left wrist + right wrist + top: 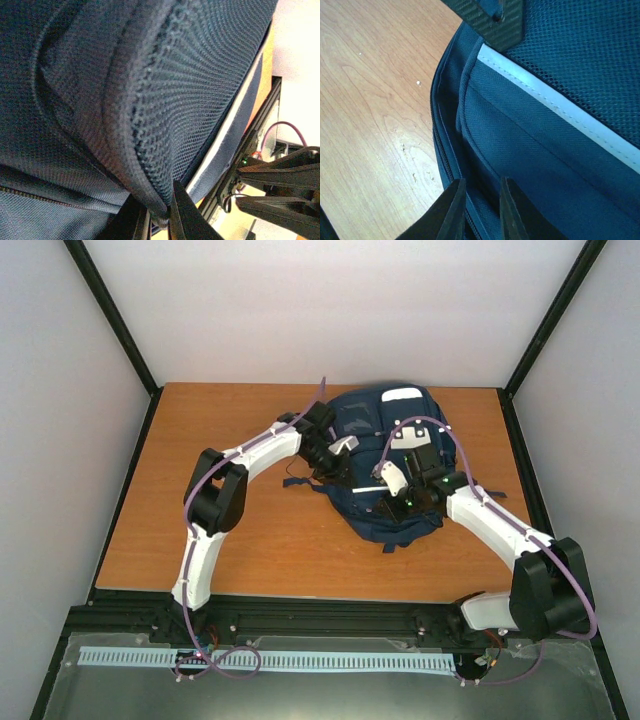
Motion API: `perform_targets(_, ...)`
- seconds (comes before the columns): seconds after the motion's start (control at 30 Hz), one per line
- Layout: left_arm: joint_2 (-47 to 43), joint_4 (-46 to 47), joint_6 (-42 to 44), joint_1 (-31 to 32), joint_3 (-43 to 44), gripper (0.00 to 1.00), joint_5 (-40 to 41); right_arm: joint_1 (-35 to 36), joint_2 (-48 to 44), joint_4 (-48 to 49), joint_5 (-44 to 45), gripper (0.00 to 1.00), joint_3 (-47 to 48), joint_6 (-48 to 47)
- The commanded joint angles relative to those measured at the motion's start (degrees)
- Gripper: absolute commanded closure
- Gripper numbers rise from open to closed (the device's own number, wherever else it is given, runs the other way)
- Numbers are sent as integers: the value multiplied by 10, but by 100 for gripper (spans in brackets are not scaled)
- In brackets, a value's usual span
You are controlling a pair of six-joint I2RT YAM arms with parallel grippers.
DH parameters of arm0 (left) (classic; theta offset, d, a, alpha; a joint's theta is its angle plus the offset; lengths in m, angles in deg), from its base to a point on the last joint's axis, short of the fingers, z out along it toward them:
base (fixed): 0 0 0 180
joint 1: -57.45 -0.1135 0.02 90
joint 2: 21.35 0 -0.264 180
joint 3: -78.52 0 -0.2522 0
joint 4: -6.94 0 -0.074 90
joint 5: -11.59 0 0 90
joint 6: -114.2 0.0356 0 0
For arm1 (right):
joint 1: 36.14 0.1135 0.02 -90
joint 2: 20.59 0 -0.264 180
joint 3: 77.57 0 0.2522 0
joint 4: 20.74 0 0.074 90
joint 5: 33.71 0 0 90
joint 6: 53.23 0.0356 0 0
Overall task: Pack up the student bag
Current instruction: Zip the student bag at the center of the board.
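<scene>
- While the bag (360, 420) lies flat on the table (200, 500), around the middle and towards the far edge, both arms bear on it from either side. Nothing to be packed is in sight.
- The step in hand looks to be opening the bag, by getting a purchase on the fabric so the zip can be worked.
- The left gripper (160, 212) is pressed together on a padded mesh fold (150, 125) of the bag, with the fold's edge nipped between its fingers.
- The right gripper (481, 200) sits at the bag's edge, where the cloth meets the wood. Its jaws stand a narrow gap apart over the cloth beside the zip seam (439, 150), below a white stripe (560, 105). They bite on nothing yet.
- The next move likely calls for the left to pull the fold taut while the right finds the zip pull, which is not visible here. It would then draw the pull along the seam without dragging the soft bag across the table.
</scene>
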Motion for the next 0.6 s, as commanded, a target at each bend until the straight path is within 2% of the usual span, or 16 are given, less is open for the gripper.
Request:
perform_targets(0.0,3,9,4,10,42,99,-68,8,-9,10,2,81,-10,-15)
perform_targets(0.13,10,14,3,10,59,99,-88,9,-19,-7,10,80,-17,-23)
perform_targets(0.27,16,14,4,10,73,99,-95,8,-25,-10,27,73,-21,-33)
perform_targets(0.57,18,15,9,10,84,99,-101,9,-13,-3,76,73,-28,-78)
